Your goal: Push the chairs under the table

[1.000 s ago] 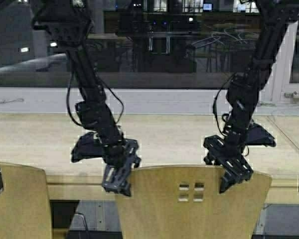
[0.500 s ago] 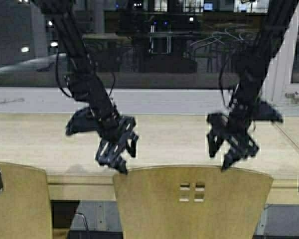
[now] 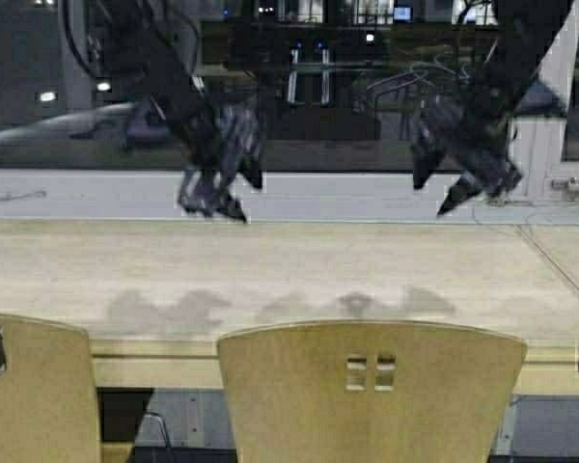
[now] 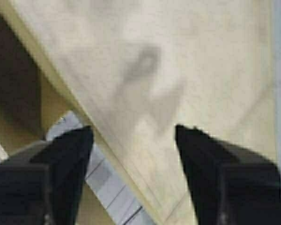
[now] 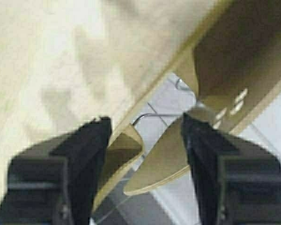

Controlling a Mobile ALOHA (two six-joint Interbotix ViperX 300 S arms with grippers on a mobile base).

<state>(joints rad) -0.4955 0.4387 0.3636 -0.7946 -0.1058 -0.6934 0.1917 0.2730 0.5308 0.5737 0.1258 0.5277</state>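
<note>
Dark glass lines the far side of the long pale table [image 3: 270, 270]. 2 chairs [image 3: 372, 391] show at its near edge, the middle one pushed close with its back near the front edge, another [image 3: 34, 391] to the left. Left hand [image 3: 212, 188] and right hand [image 3: 463, 174] hang raised above the table, both released, touching nothing.

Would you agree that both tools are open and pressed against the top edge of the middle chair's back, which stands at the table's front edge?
Not quite. Both tools are open, but they hang in the air above the table, clear of the middle chair. The high view shows the left tool and right tool well above the chair back, touching nothing. The chair does stand at the table's front edge.
</note>
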